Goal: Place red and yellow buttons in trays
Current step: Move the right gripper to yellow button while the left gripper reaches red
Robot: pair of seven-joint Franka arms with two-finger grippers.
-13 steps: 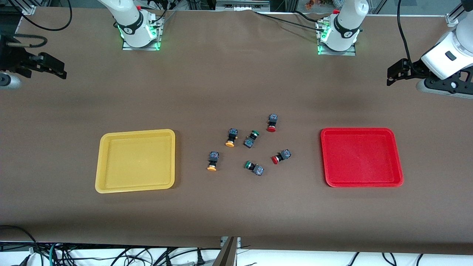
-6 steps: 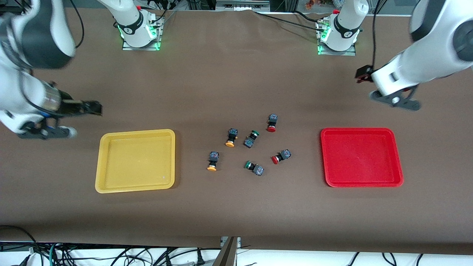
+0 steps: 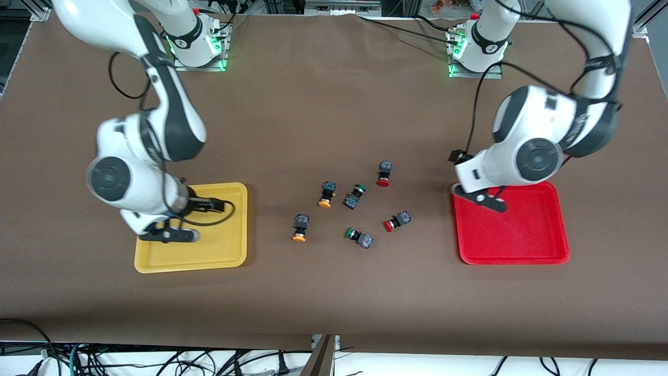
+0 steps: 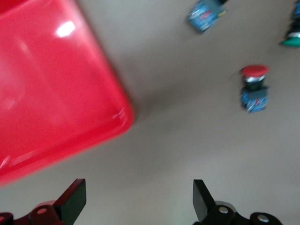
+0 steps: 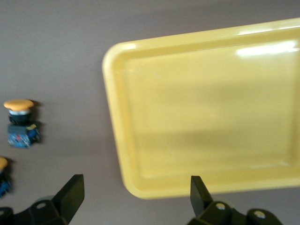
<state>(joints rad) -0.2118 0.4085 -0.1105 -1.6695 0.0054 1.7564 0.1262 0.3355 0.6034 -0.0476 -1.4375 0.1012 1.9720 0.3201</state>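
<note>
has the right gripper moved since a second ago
Yes. The right gripper has swung in from the table's edge at the right arm's end and is now over the yellow tray, fingers open.

Yellow tray point(image 5: 206, 112) flat on the brown desk point(image 5: 61, 51). Yellow-capped button point(image 5: 20, 123) on its side beside the tray, apart; another point(image 5: 2, 174) cut by the frame edge. Right gripper point(image 5: 136, 199) fingers point(image 5: 71, 193) spread.
</note>
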